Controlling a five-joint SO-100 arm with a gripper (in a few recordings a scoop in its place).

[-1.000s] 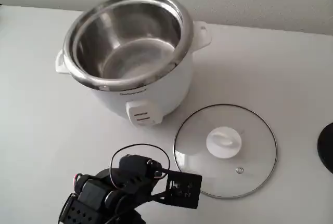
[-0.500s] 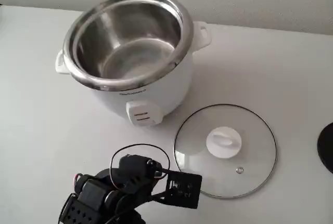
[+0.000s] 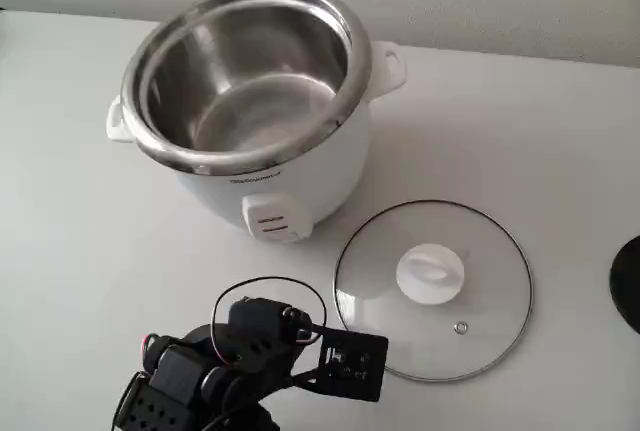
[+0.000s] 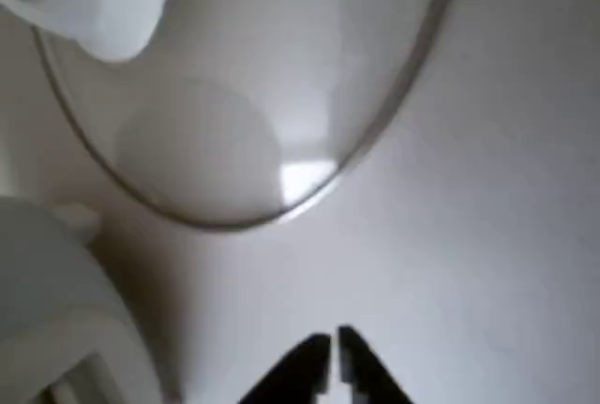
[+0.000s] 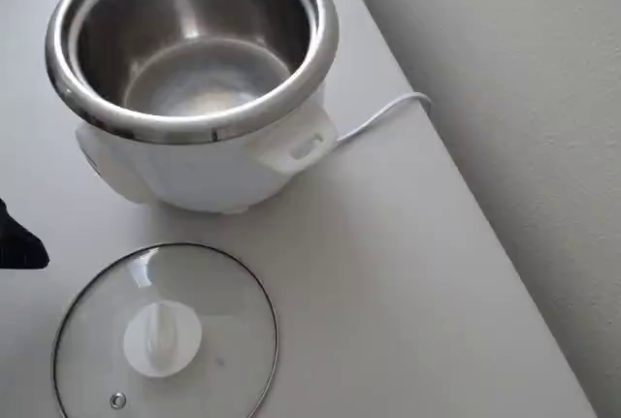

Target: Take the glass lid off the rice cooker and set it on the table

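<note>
black jaws [image 4: 333, 362] nearly shut, empty, near glass lid [image 4: 281, 85].

Perhaps a home, rice cooker [image 3: 250, 101], plain white table [image 3: 520, 121]

Fixed view looks down at an angle from behind the arm, across the table [image 3: 560, 121] to the back wall, taking in the rice cooker [image 3: 255, 101] and glass lid [image 3: 433, 289] whole. Overhead view sits closer, steeply above the same pair by the table's edge. Wrist view hangs low, very near, catching the lid's rim and the cooker's side
</note>
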